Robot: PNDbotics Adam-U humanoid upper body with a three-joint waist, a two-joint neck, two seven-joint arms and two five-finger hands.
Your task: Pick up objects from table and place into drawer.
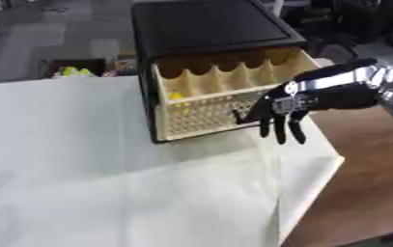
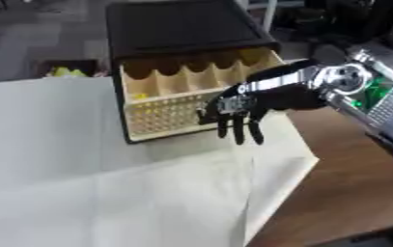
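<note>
A black box-shaped cabinet (image 1: pixel 208 24) stands upright at the far side of the bench, and its cream plastic drawer (image 1: pixel 212 103) with a perforated front is pulled out toward the camera. Scalloped dividers split the open drawer into narrow compartments running front to back. A small yellow object (image 1: pixel 175 96), possibly round, lies in the leftmost compartment near the front wall.

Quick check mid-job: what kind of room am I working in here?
Probably a lab or workshop test area, not a home. A white cloth covers part of a wooden table, a black drawer unit with its cream drawer open stands on it, and bare grey floor with equipment clutter lies behind.
</note>
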